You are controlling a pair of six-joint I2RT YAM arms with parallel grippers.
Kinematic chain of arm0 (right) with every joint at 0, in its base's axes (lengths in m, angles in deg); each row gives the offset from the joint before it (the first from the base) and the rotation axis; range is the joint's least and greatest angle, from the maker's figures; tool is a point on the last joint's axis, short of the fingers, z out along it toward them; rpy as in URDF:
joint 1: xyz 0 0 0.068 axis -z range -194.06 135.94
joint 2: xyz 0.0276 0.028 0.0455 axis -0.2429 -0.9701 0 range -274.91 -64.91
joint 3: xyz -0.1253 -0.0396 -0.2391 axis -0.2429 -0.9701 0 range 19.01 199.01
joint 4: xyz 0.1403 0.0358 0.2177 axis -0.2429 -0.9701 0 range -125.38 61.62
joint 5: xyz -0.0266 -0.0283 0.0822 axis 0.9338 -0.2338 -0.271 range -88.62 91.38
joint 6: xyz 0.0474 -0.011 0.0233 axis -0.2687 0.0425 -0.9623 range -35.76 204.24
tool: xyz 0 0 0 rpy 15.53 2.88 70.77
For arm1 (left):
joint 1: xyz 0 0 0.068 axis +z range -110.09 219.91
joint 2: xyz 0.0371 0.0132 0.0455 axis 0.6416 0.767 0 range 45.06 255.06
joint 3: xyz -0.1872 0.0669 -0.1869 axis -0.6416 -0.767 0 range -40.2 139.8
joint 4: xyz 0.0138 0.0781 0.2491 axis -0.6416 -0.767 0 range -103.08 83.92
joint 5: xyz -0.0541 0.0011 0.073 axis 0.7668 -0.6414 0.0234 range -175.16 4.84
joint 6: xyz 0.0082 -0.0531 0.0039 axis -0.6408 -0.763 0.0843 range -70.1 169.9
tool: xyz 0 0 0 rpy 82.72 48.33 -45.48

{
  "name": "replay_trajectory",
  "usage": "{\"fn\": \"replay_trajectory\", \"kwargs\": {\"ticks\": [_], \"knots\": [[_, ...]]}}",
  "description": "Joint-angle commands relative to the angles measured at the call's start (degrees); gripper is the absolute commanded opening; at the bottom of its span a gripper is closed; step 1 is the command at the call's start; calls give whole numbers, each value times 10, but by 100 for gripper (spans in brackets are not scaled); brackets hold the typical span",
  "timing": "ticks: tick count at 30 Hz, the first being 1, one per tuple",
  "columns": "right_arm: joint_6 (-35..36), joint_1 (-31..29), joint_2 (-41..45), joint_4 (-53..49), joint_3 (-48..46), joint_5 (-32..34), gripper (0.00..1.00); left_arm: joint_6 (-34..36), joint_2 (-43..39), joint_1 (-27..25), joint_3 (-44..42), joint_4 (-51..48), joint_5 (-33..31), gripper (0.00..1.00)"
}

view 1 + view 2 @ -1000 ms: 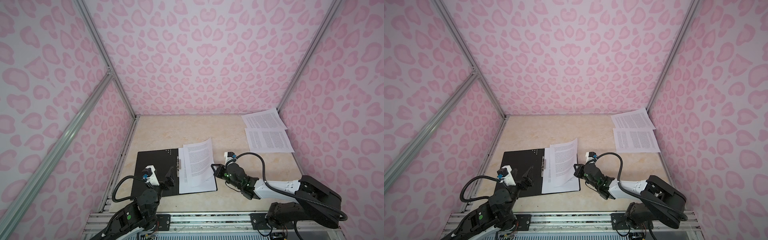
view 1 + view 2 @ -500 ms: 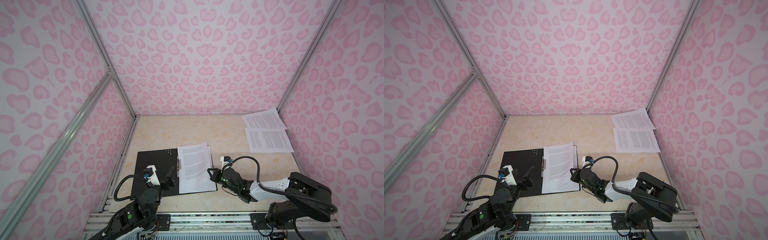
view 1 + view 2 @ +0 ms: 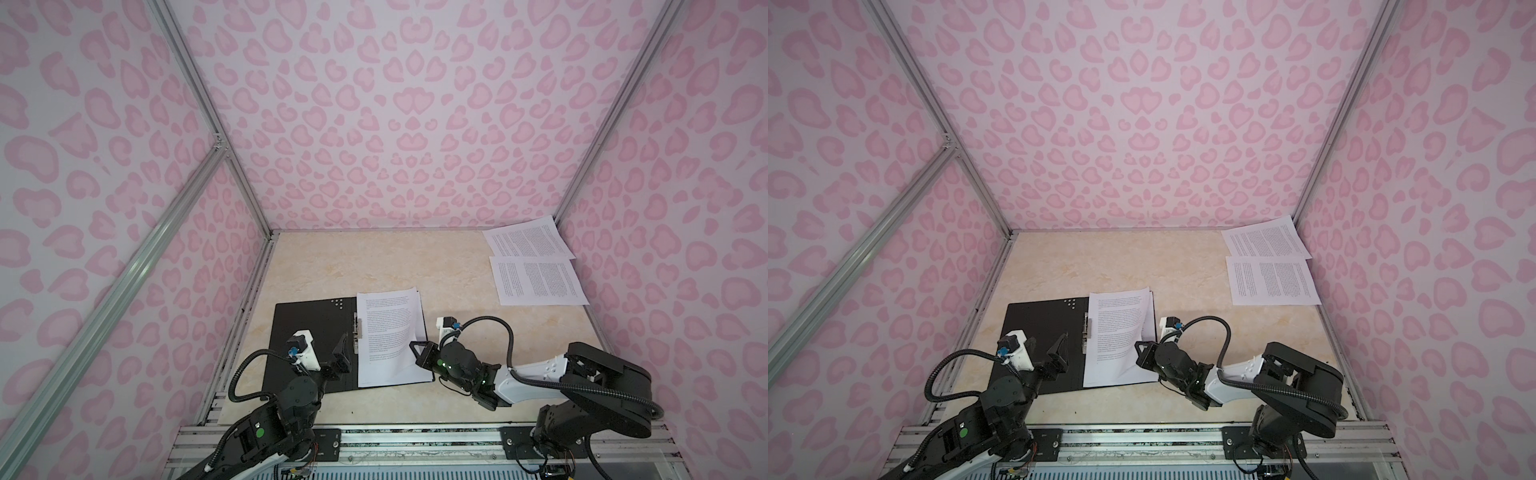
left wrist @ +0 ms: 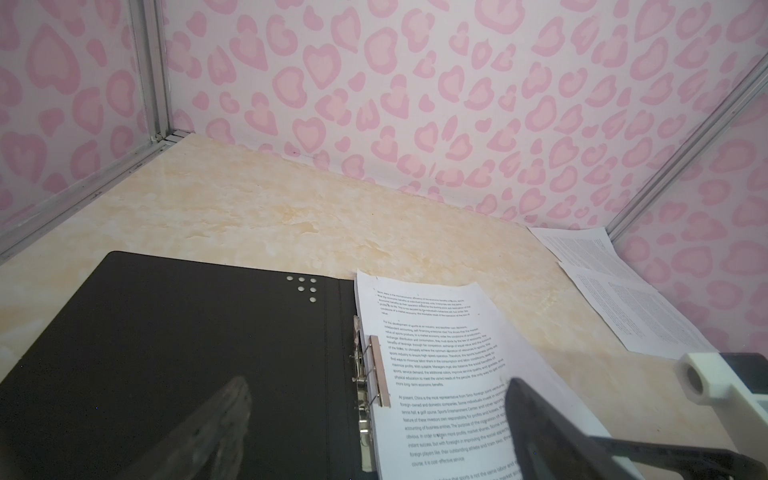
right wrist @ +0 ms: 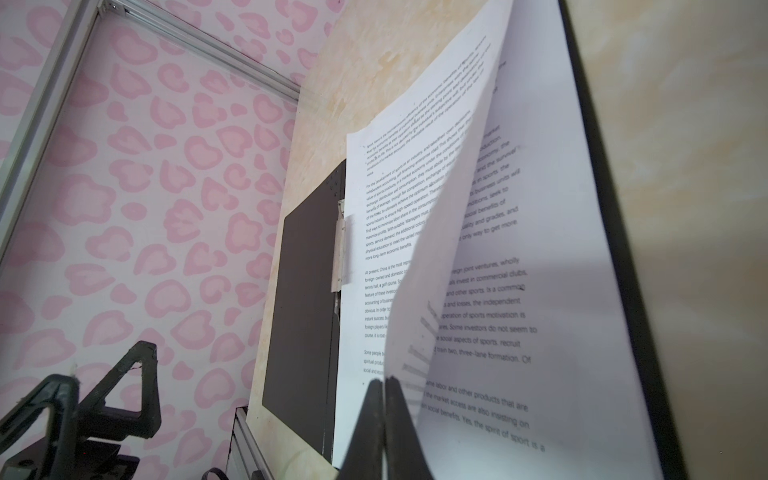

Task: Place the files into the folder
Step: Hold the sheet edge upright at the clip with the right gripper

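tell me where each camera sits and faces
both top views: high in front, looking down on open flat black folder; both arms
left wrist: over the folder, facing the back wall; open left gripper
right wrist: low, facing left across the folder; shut right gripper pinching top printed white sheet
all share: folder, sheet

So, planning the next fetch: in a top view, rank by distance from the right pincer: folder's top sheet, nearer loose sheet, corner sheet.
1. Top sheet, pinched in right pincer.
2. Nearer loose sheet, far right.
3. Corner sheet, back right.
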Motion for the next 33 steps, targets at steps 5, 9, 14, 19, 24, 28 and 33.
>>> {"fn": "replay_trajectory", "kwargs": {"ticks": [5, 9, 14, 19, 24, 28, 33], "knots": [[-14, -6, -6, 33, -10, 13, 0, 0, 6, 0, -1, 20, 0, 97], [-19, -10, -7, 41, -13, 13, 0, 1, 7, 0, -1, 20, -1, 97], [-19, -15, -3, 37, -17, 17, 0, 1, 9, 0, 0, 21, -2, 97], [-21, -19, 4, 37, -25, 20, 0, 1, 10, 0, 0, 21, -2, 97], [-21, -26, 7, 37, -27, 24, 0, 1, 11, 0, 0, 21, -3, 97], [-21, -26, 11, 35, -31, 27, 0, 1, 11, 0, -1, 22, -3, 97], [-21, -28, 15, 34, -34, 28, 0, 2, 11, 0, -1, 22, -2, 97]]}}
